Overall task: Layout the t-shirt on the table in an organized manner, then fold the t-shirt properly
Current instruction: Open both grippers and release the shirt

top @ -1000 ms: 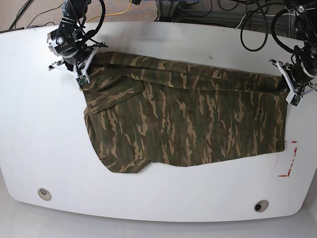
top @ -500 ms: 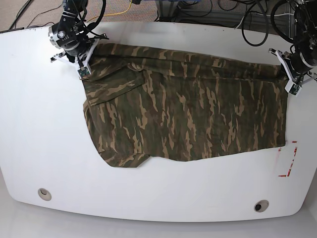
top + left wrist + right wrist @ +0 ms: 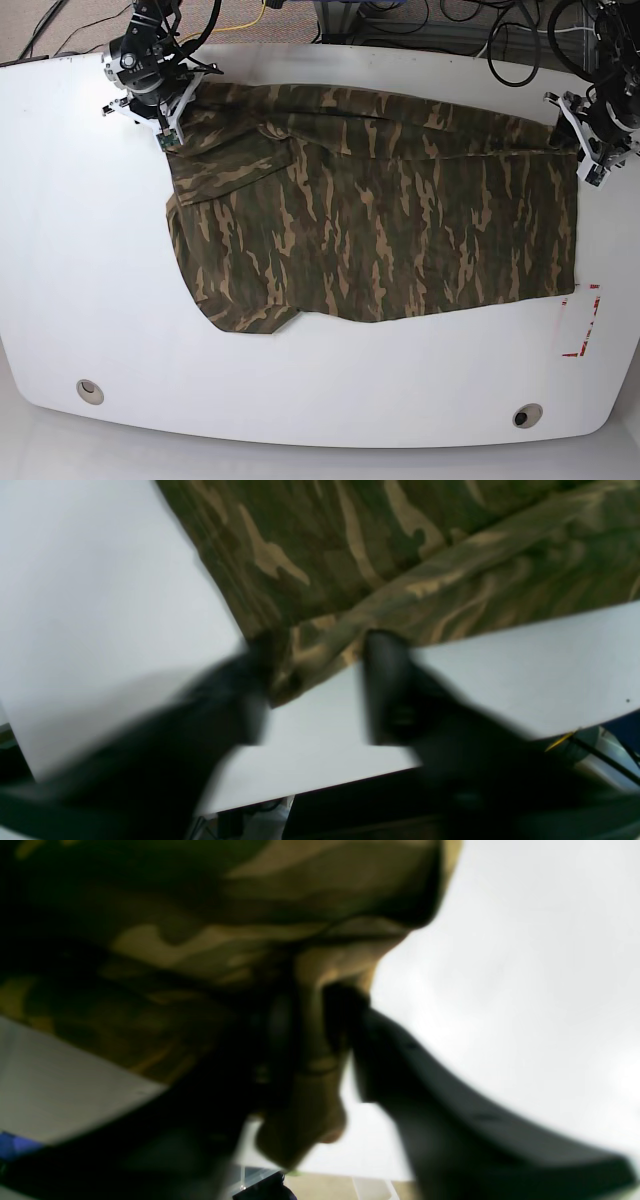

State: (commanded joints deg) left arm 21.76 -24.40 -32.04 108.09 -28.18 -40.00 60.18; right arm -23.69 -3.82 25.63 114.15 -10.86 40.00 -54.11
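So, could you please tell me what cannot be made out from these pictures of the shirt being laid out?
- Right wrist view: the right claw is dark and blurred behind bunched t-shirt; which part it pinches is unclear.
- Left wrist view: motion blur smears the left claw; whether its fingertips touch the t-shirt is unclear.
- Base view: the table under the t-shirt is hidden; the collar cannot be found.

Two arms, black housings with silvery-grey metal joints. Right gripper (image 3: 165,128) at table's far left corner: white finger plates, small green tag at the tip. Left gripper (image 3: 588,150) at far right edge: same white plates, black body. Thick black cables loop off both arms. Wrist views: fingers (image 3: 385,680) matte black, blunt, blurred; same on the right (image 3: 400,1065).
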